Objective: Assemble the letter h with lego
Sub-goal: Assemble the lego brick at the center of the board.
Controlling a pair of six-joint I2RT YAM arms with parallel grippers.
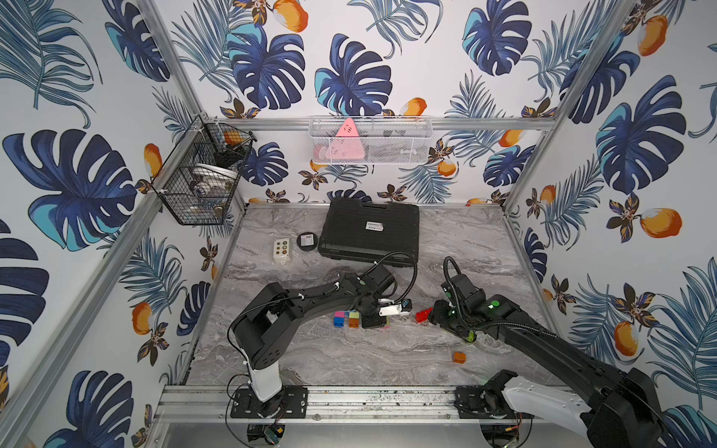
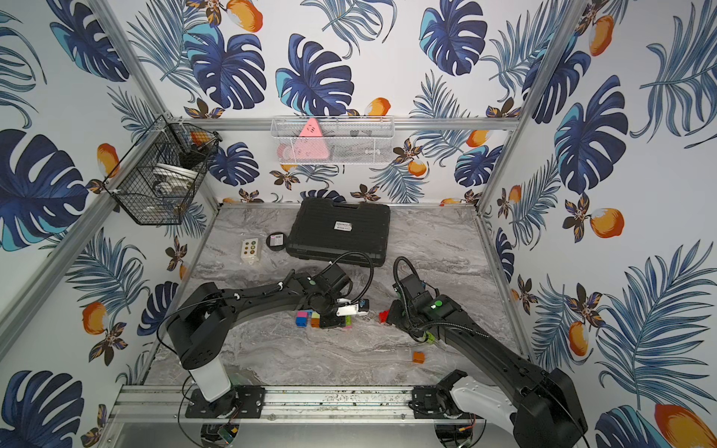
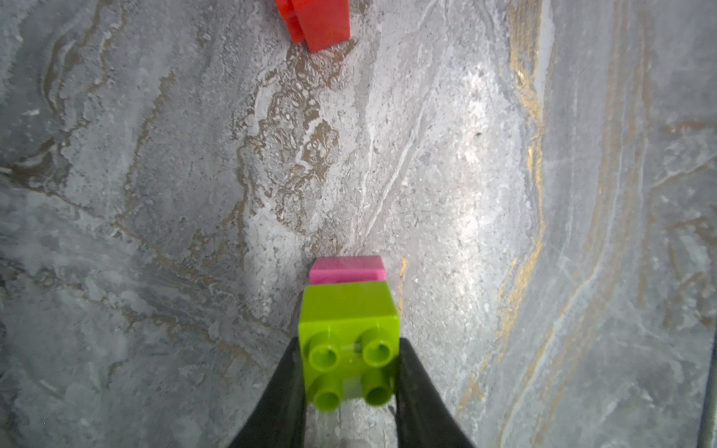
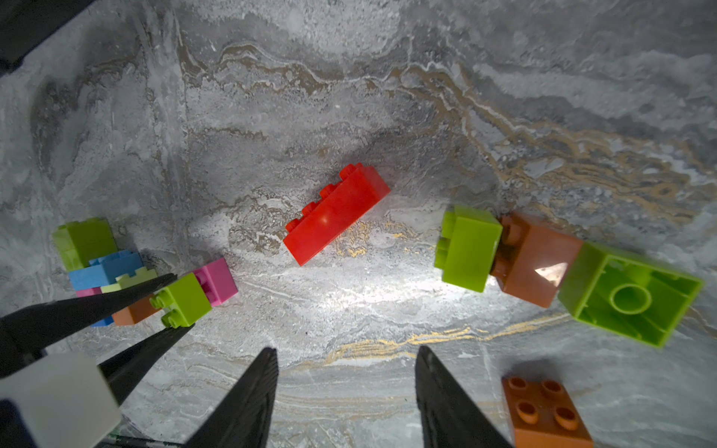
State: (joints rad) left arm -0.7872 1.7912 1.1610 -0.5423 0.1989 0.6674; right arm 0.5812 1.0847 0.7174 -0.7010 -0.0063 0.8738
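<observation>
In both top views, a lego cluster (image 1: 345, 319) is seen on the tabletop (image 1: 349, 360), an orange brick (image 1: 459, 357) well apart. In the left wrist view, a lime brick (image 3: 349, 310) touching a pink brick (image 3: 347, 269) is clamped by the left tool (image 3: 349, 343). In the right wrist view, the right tool (image 4: 345, 353) is held half-open and empty near a red brick (image 4: 335, 213). The h is judged complete or nearly so.
</observation>
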